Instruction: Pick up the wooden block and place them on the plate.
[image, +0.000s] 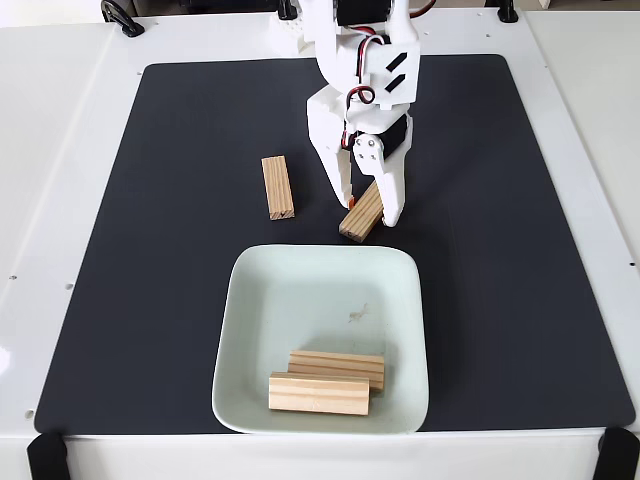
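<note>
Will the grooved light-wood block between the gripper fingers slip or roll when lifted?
The grooved light-wood block probably won't roll: its faces are flat. It looks rigid and likely light. The white gripper straddles it while it sits tilted, so it may pivot or slip.

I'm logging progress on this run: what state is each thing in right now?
Claw: closing on a wooden block, fingers pointing down above the mat.
Block about to be gripped: tilted between the fingers, just beyond the plate's far rim.
Loose block: lying flat on the black mat, left of the claw, untouched.
Two blocks: lying flat side by side in the plate, touching.
Plate: upright on the mat, with a small scuff at its centre.
</note>
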